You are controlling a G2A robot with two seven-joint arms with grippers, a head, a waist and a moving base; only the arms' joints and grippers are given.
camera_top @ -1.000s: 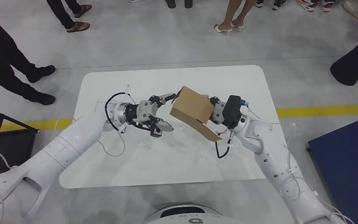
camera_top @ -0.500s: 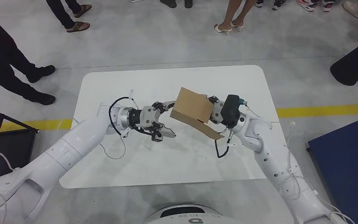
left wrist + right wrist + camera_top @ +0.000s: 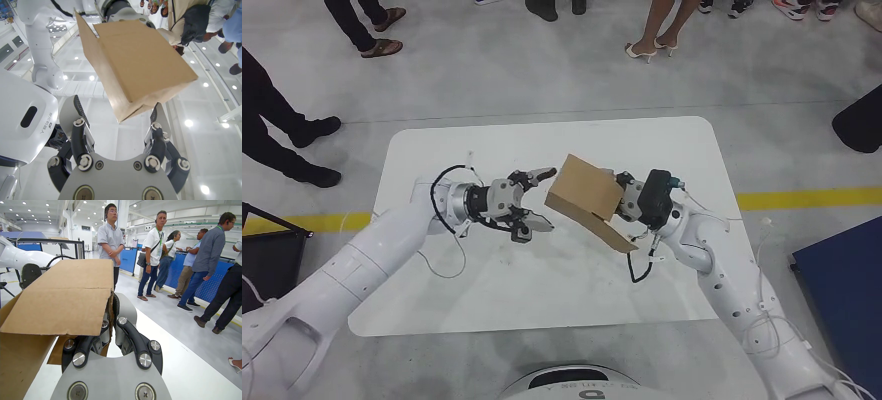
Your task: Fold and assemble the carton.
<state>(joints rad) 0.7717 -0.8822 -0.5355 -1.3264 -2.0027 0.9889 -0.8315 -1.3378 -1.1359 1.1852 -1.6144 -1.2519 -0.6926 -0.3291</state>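
The brown carton [image 3: 580,188] is held up off the white tabletop [image 3: 542,290], roughly over its middle and slightly toward the far side, tilted so one long face looks up. The right tool [image 3: 623,197] is pinched tight on the carton's end, its fingers closed narrowly over a torn cardboard edge [image 3: 111,306], with one flap lying flat above the tool in the right wrist view. Another flap [image 3: 617,234] hangs loose and angles down toward the tabletop on the robot's side. The left tool [image 3: 539,198] sits at the opposite end, spread wide and gripping nothing. Seen from its wrist, the carton's closed corner [image 3: 122,117] points down between the two fingers [image 3: 80,109]. One fingertip lies right by the end edge, but I cannot tell whether it touches. Bare tabletop stretches along the near side, under both arms, and out past the left arm to the rounded corners.
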